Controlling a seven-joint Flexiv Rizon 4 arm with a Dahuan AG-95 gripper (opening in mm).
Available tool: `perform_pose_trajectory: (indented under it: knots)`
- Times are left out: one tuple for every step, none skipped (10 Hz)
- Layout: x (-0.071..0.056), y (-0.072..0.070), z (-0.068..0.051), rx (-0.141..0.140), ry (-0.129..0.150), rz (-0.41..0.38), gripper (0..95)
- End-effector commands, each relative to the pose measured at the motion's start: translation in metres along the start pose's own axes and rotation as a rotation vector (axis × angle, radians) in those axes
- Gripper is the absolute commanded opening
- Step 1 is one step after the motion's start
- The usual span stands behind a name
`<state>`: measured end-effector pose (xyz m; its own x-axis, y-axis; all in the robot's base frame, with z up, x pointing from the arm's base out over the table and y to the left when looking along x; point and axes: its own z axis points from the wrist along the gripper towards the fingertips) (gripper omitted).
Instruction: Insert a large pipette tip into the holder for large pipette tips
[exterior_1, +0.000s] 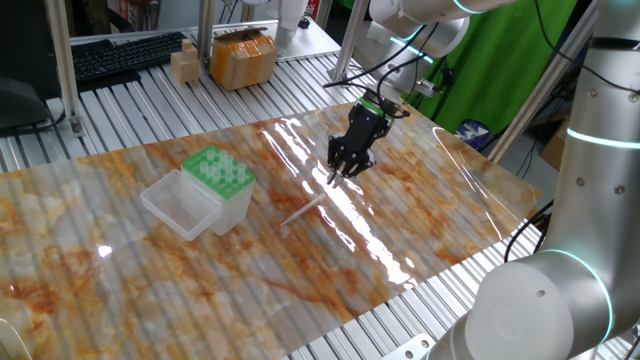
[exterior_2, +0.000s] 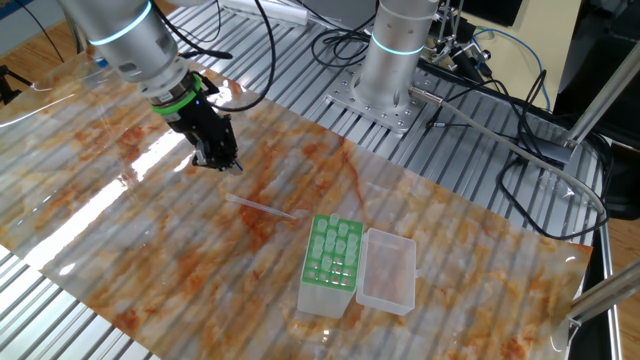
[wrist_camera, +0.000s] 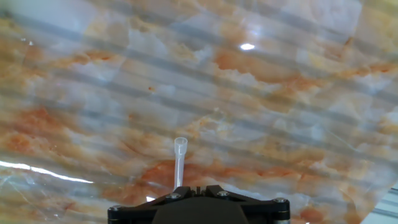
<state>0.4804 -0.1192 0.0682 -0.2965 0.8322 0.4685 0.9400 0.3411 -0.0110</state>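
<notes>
The large pipette tip (exterior_1: 302, 212) is found lying flat on the marbled table cover (exterior_1: 150, 290), between the gripper (exterior_1: 336, 178) and the holder for large pipette tips (exterior_1: 220, 172), well apart from the holder. In the hand view it's seen running straight away from the hand, wide open end farthest out, thin end toward the fingers.

The jaws are pressed together. From both fixed views it looks like nothing is pinched: the fingertips sit well above the wide end, with the tip resting on the cover.

Handling-wise, it's judged to be super light, hollow thin plastic, stiff enough but easily flicked or rolled on that glossy surface. A pinch on the pointy end would probably be lost; the thicker upper part near the wide collar is the spot to be grabbed, leaving the point free to be dropped into one of the holes in the green plate. The clear lid (exterior_1: 180, 203) is already flipped open to the side.

No brand, label or readable writing can be made out anywhere, not even on the cardboard box (exterior_1: 243, 55) at the back.
</notes>
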Motion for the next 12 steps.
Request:
perform_pose_trajectory:
  knots:
    - [0.0008, -0.0005, 0.0, 0.015, 0.015, -0.005, 0.0]
    - [0.0008, -0.0005, 0.0, 0.011, 0.03, -0.025, 0.0]
    - [0.0008, -0.0005, 0.0, 0.013, 0.03, -0.025, 0.0]
    - [0.0008, -0.0005, 0.0, 0.013, 0.027, -0.019, 0.0]
    - [0.0008, -0.0005, 0.0, 0.01, 0.032, -0.017, 0.0]
    - [0.0008, -0.0005, 0.0, 0.007, 0.035, -0.022, 0.0]
    - [0.0008, -0.0005, 0.0, 0.007, 0.034, -0.022, 0.0]
    - [0.0008, -0.0005, 0.0, 0.005, 0.038, -0.023, 0.0]
    - [0.0008, -0.0005, 0.0, -0.004, 0.04, -0.014, 0.0]
    - [-0.0006, -0.0007, 0.0024, -0.01, 0.039, -0.01, 0.0]
    - [-0.0016, 0.0001, 0.0058, -0.022, 0.046, 0.004, 0.0]
    - [-0.0019, 0.0022, 0.0079, -0.043, 0.061, 0.017, 0.0]
